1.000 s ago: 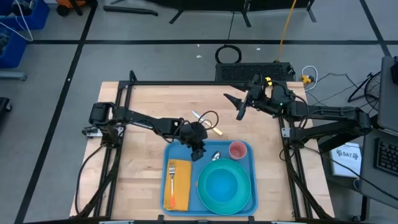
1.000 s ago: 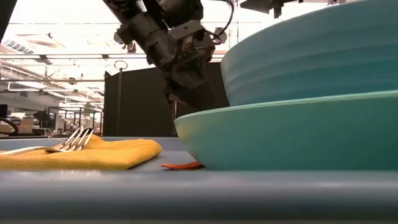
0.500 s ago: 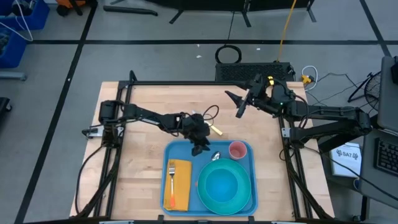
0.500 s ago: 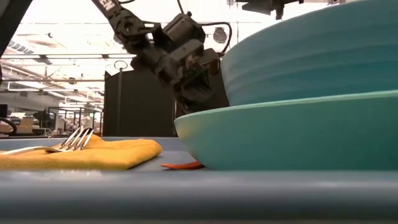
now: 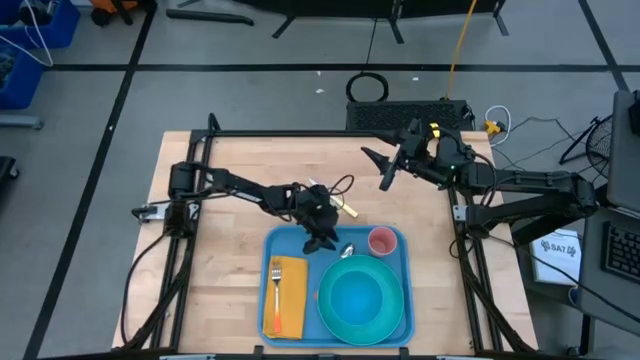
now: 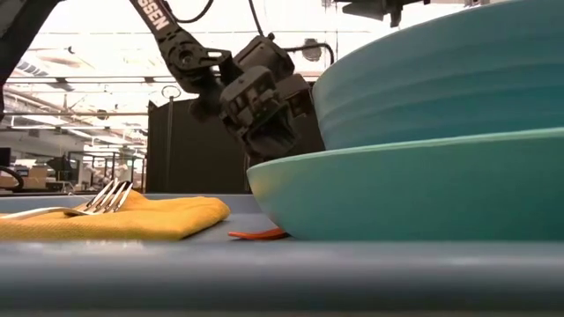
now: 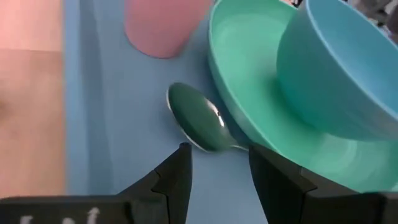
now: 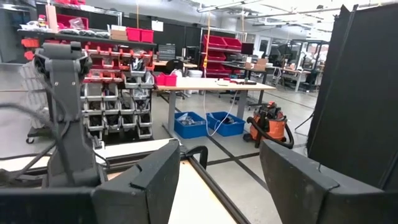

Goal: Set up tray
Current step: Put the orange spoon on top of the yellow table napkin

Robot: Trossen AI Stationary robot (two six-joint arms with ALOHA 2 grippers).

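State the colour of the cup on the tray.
Pink. The cup sits at the blue tray's far right corner; the high view shows it best.

A grey floor (image 5: 250,95) crossed by dark lines (image 5: 130,80) is seen around the wooden counter (image 5: 230,165). A blue bin (image 5: 40,30) is set at the far left corner, and a yellow cable (image 5: 462,35) runs across the floor. In the room beyond, shelves (image 8: 118,106) with red bins (image 8: 134,34) are seen, with a white table (image 8: 214,90), blue crates (image 8: 208,123) beneath it and an orange vacuum (image 8: 270,121) beside it. A dark panel (image 8: 354,93) stands near.
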